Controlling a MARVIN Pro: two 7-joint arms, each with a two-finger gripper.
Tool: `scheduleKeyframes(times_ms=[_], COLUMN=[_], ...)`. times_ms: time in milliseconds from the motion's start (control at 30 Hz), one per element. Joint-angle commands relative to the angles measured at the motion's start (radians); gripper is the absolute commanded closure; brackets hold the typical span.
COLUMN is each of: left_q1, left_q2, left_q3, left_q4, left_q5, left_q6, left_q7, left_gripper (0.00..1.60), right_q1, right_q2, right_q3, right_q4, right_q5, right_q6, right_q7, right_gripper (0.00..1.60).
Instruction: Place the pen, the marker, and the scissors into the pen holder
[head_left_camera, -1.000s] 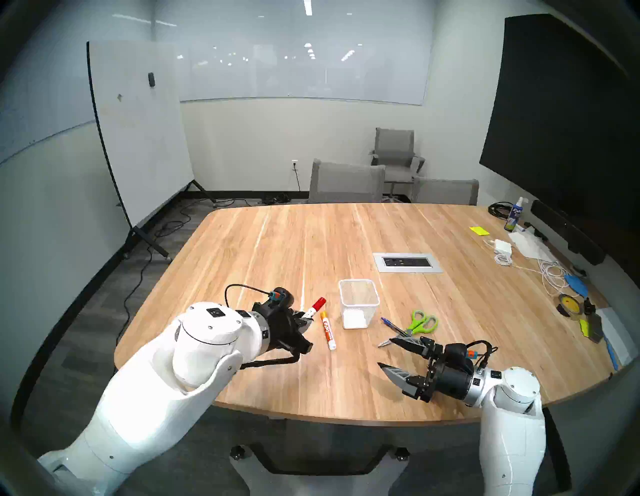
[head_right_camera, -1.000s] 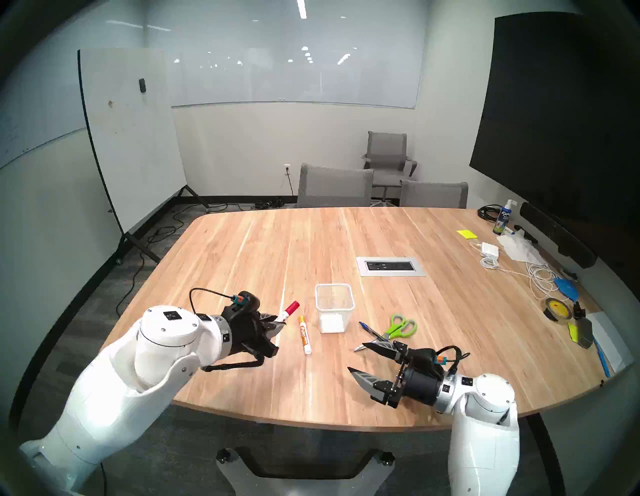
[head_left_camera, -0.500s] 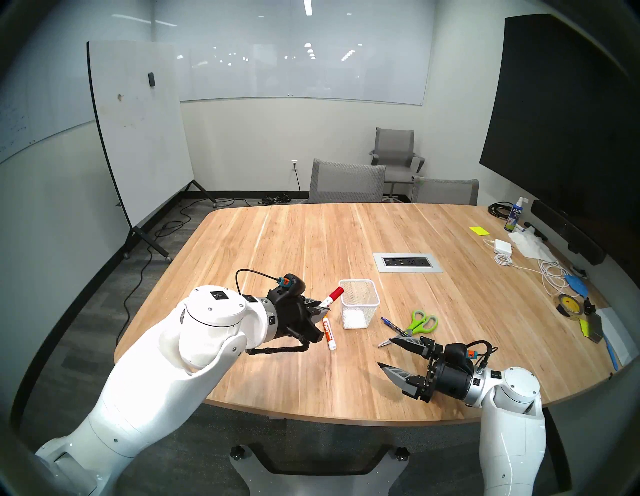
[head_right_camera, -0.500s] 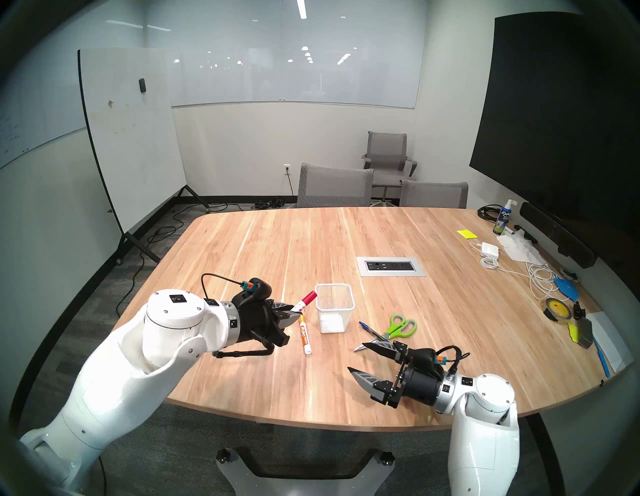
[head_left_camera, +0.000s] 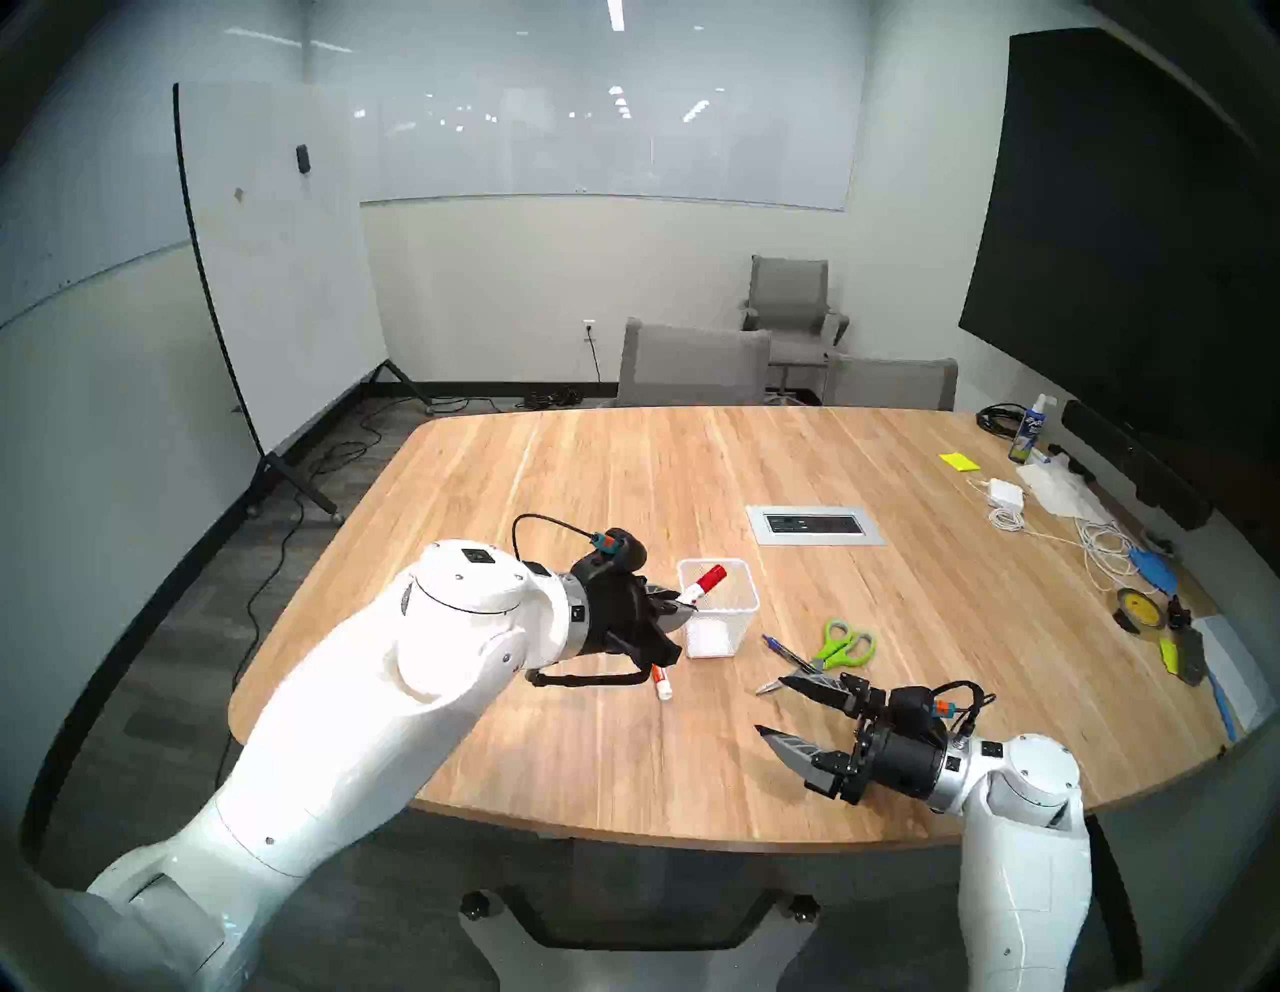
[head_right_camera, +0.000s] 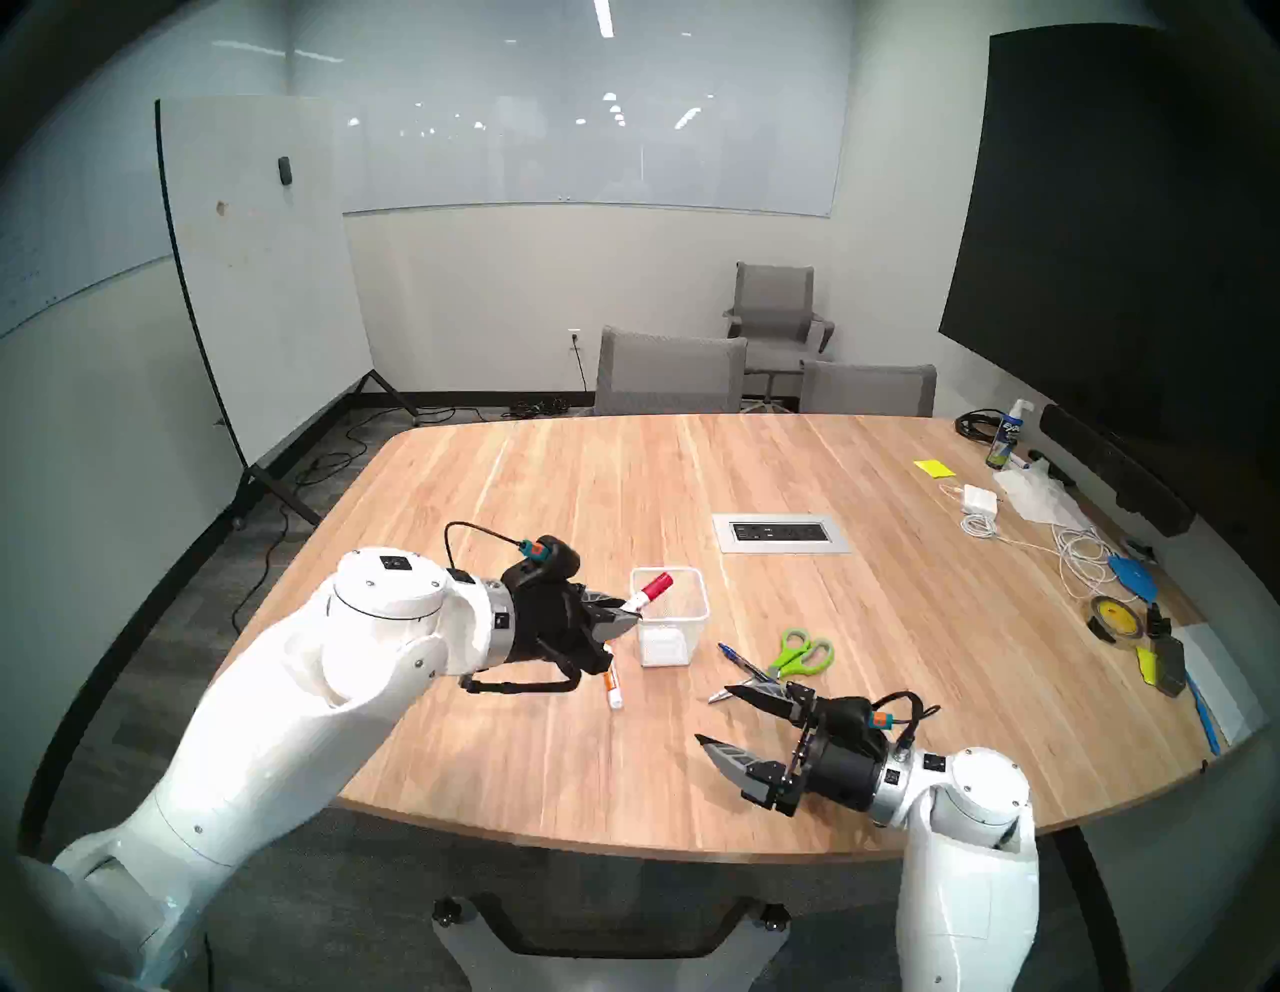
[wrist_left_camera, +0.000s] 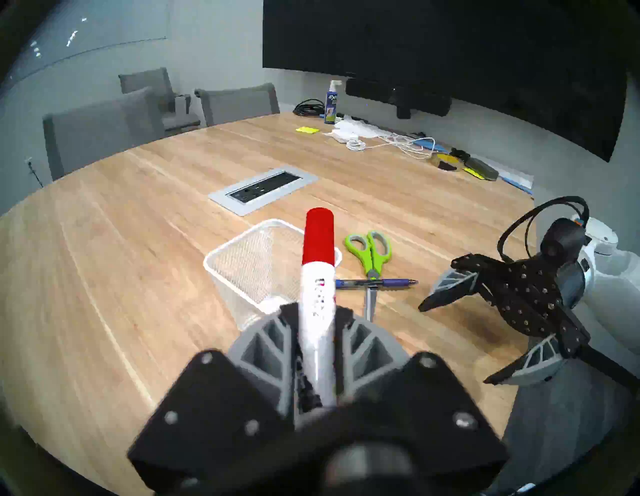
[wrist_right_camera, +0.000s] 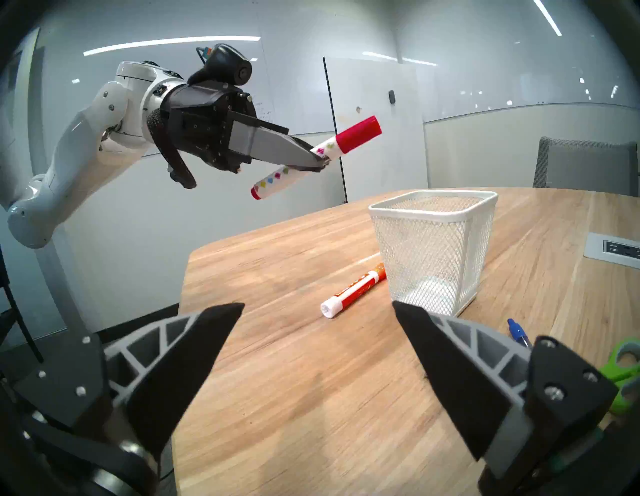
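Since a second ago the left gripper (head_left_camera: 682, 604) has carried its red-capped marker (head_left_camera: 702, 584) up and rightward, from beside the orange marker (wrist_right_camera: 354, 290) to the near-left corner of the pen holder (head_left_camera: 720, 608); the right gripper (head_left_camera: 772, 708) has not moved. A pale wooden table (head_left_camera: 623, 485) with a rounded edge fills the room's middle, with a grey power panel (head_left_camera: 815, 525) set into it, grey chairs (head_left_camera: 692, 364) behind, a rolling whiteboard (head_left_camera: 277, 263) at left and a dark screen (head_left_camera: 1122, 228) at right; cables, tape and a spray bottle clutter the far right edge. The left gripper is clamped on the marker's white barrel, red cap tilted up and forward over the holder's rim, the whole marker above the cup and not inside it. The orange marker lies flat on the table just left of the holder, partly hidden under the left hand. The right gripper hangs spread wide and holding nothing, low over the table; just beyond its upper finger lie the green-handled scissors (head_left_camera: 841, 644) with the blue pen (head_left_camera: 786, 651) crossing their blades.
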Motion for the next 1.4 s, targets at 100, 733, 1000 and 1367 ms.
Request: scheduleKeyframes(times_ms=[100, 733, 1000, 1367], left_q1=[-0.091, -0.075, -0.058, -0.076], left_q2=[-0.031, 0.032, 0.062, 0.054], left_q3=[0.026, 0.057, 0.054, 0.086], left_q4=[-0.001, -0.021, -0.032, -0.005], left_q5=[-0.008, -0.005, -0.012, 0.000], left_q6=[0.013, -0.023, -0.039, -0.062], left_q7=[-0.045, -0.106, -0.134, -0.163], left_gripper=[1.60, 1.60, 1.60, 1.60], right_q1=[0.005, 0.005, 0.005, 0.005], right_q2=[0.002, 0.003, 0.003, 0.003], right_q3=[-0.002, -0.002, -0.002, -0.002], right_q4=[-0.012, -0.012, -0.012, -0.012], right_q5=[0.009, 0.009, 0.009, 0.009], right_q6=[0.000, 0.000, 0.000, 0.000], right_q7=[-0.001, -0.001, -0.001, -0.001], right_gripper=[0.00, 0.00, 0.00, 0.00])
